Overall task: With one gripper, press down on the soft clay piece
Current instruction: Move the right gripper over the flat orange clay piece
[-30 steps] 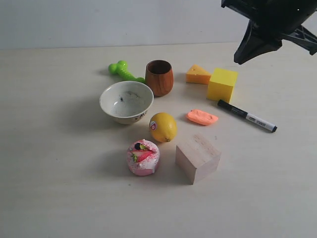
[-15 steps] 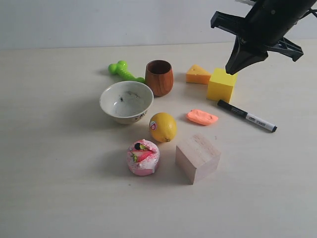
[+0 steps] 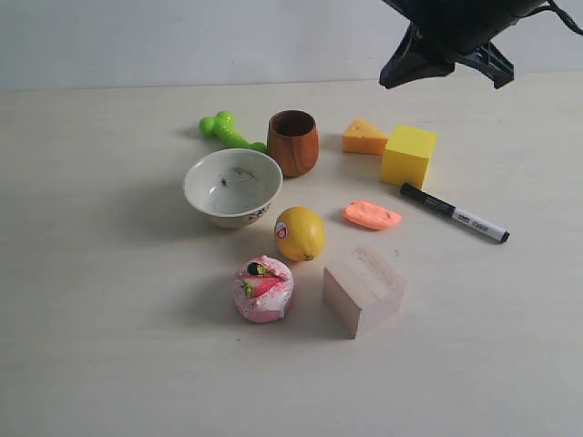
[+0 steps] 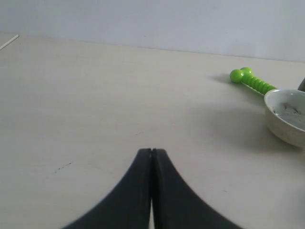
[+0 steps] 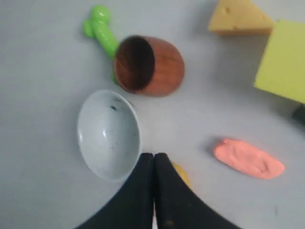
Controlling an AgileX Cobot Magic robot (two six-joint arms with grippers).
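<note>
The soft clay piece [image 3: 372, 215] is a flat salmon-orange blob lying on the table between the lemon [image 3: 300, 233] and the marker [image 3: 454, 213]. It also shows in the right wrist view as the clay piece [image 5: 249, 158], off to one side of the fingers. My right gripper [image 3: 397, 76] hangs high above the back of the table, well clear of the clay, its two black fingers pressed together with nothing between them [image 5: 153, 155]. My left gripper [image 4: 151, 150] is shut and empty over bare table, out of the exterior view.
Round the clay stand a yellow cube [image 3: 408, 155], a cheese wedge [image 3: 363, 137], a wooden cup [image 3: 293, 142], a white bowl [image 3: 232, 187], a wooden block [image 3: 363, 289] and a pink cake toy [image 3: 263, 289]. A green toy [image 3: 228, 130] lies at the back.
My right gripper has swung leftward across the back of the table, dipping slightly and then rising. The clay and the other objects have not moved.
</note>
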